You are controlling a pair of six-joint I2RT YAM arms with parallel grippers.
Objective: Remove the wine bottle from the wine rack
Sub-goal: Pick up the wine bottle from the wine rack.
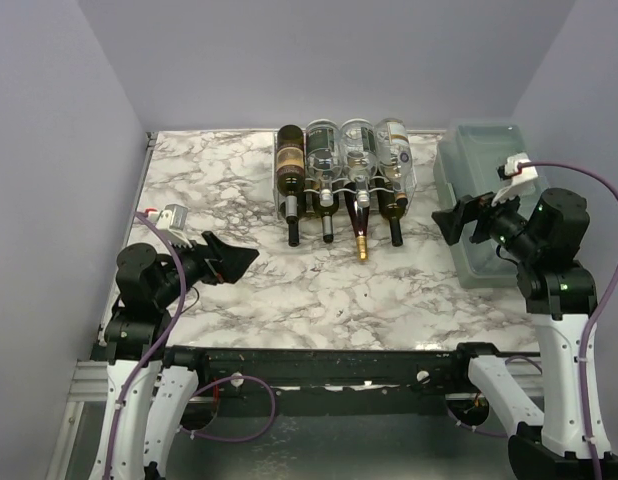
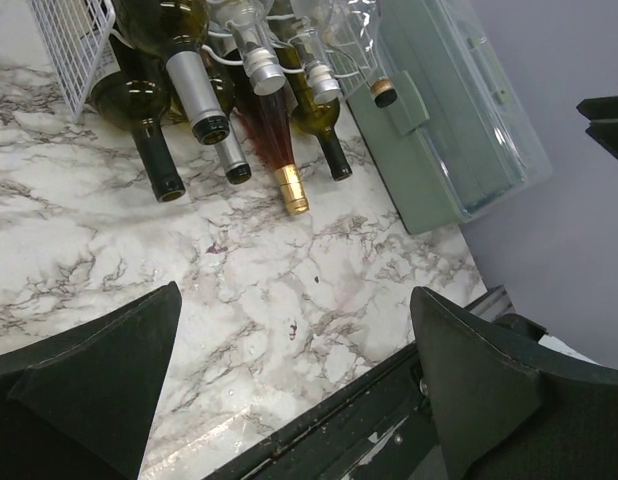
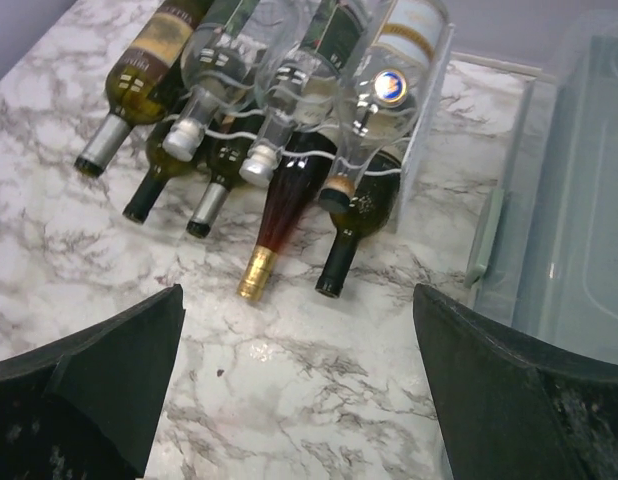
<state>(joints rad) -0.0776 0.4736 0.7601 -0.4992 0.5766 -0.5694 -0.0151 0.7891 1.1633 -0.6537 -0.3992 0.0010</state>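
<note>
The white wire wine rack (image 1: 281, 203) stands at the back middle of the marble table, with wine bottles lying in two tiers, necks toward me. On top lie a dark green bottle (image 1: 290, 160) and three clear ones (image 1: 357, 150). Below, dark bottles flank a reddish bottle with a gold cap (image 1: 360, 238) (image 2: 287, 170) (image 3: 274, 225). My left gripper (image 1: 237, 262) (image 2: 294, 295) hovers open and empty over the table, left of and nearer than the rack. The right gripper (image 1: 449, 222) (image 3: 297, 292) hangs open and empty to the right of the rack, pointing at the bottle necks.
A translucent green-grey plastic box (image 1: 484, 200) (image 2: 459, 130) (image 3: 569, 200) sits at the right edge, beside the rack and under the right arm. A black rail (image 1: 319, 362) runs along the table's near edge. Grey walls close in the back and sides.
</note>
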